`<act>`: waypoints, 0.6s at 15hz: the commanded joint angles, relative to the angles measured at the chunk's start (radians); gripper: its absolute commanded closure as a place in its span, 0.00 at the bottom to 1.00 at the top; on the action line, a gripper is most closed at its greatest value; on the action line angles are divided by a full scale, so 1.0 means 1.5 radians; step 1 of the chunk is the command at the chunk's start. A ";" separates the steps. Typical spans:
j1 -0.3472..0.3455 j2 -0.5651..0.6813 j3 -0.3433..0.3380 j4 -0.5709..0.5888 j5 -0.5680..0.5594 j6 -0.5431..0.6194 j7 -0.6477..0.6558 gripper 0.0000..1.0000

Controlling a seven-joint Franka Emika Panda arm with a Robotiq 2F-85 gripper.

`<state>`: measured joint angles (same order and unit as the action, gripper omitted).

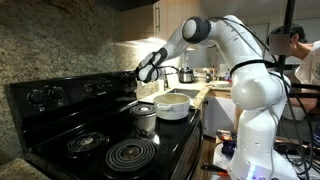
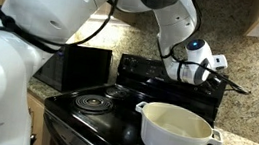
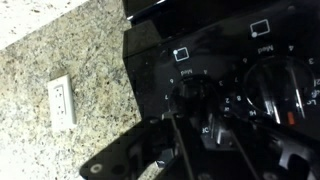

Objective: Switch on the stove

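Note:
The stove [image 1: 60,135] is glossy black, with coil burners [image 1: 130,153] and a raised back panel [image 1: 60,95]; it also shows in an exterior view [image 2: 79,111]. My gripper [image 1: 148,68] reaches the panel's far end, seen from the opposite side as well [image 2: 206,73]. In the wrist view the gripper [image 3: 195,120] comes up from the bottom. Its two dark fingers stand close on either side of a small round knob [image 3: 188,95] ringed by white marks. The jaws look shut on that knob, though the picture is dark. A larger knob [image 3: 280,95] lies to its right.
A white casserole pot [image 1: 172,106] [image 2: 174,129] sits on a burner under the arm. The granite backsplash carries a wall outlet [image 3: 62,100]. A kettle [image 1: 186,74] stands on the counter. A person [image 1: 305,60] is behind the robot.

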<state>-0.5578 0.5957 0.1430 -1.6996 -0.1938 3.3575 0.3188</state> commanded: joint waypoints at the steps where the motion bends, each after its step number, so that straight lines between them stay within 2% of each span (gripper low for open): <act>1: 0.055 0.003 -0.023 0.006 0.074 -0.020 0.025 0.88; 8: 0.012 -0.011 0.045 -0.006 0.102 -0.062 0.049 0.88; 9: -0.007 -0.013 0.071 -0.006 0.105 -0.073 0.054 0.88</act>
<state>-0.5483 0.5830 0.1566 -1.7045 -0.0726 3.3279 0.3458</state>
